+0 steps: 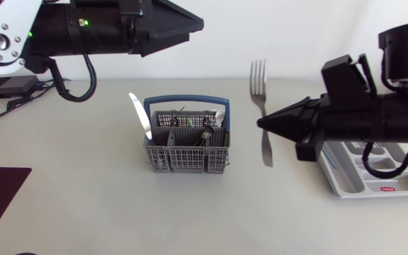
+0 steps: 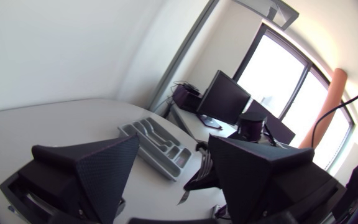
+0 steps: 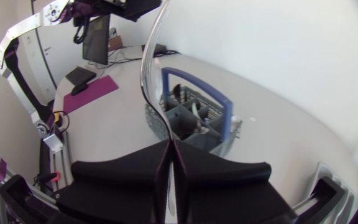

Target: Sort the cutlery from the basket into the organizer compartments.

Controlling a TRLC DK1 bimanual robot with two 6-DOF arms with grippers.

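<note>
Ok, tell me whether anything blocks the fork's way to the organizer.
Nothing visible does. The right gripper holds the fork over bare table beside the organizer; only the right arm overlaps part of the organizer from above.

Head camera overlooks the table from above; right wrist camera shares its basket, left wrist its organizer.

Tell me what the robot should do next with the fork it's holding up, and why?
Probably swing the right gripper toward the organizer. It is shut on the fork, which is out of the basket and off to its side. The organizer lies beneath that same arm, so the fork likely only needs carrying over a compartment before it is lowered.
</note>
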